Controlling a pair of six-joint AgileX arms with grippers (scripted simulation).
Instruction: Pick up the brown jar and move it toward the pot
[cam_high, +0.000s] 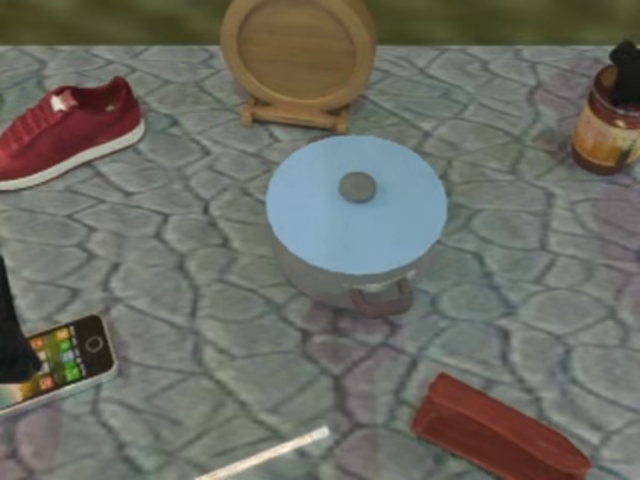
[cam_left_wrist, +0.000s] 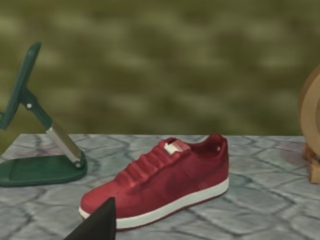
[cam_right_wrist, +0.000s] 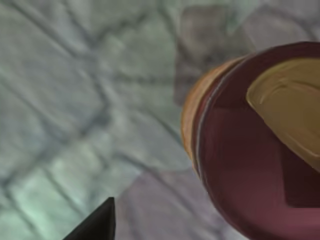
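Our right gripper (cam_high: 627, 75) over small dark-brown glass jar (cam_high: 606, 122) at table's far right edge; finger state unclear, cannot tell. Approach step, we judge. Next: descend, grasp, carry toward large grey lidded pot (cam_high: 355, 222) mid-table. Left gripper (cam_high: 12, 345) parked near-left edge.

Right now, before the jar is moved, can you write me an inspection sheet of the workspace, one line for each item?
Surface: stone-patterned table.
Job's things: brown jar upright at the far right edge; pot in the middle, light-blue lid on, well apart from the jar.
Clutter: red sneaker far left; wooden plate on a stand behind the pot; smartphone near left; red wedge-shaped object near right; thin white strip at the near edge; green phone stand.
Grippers: right claw directly over the jar; left claw low at the left edge, by the smartphone.
Cables: nothing seen.
Surroundings: blurred olive-green backdrop.
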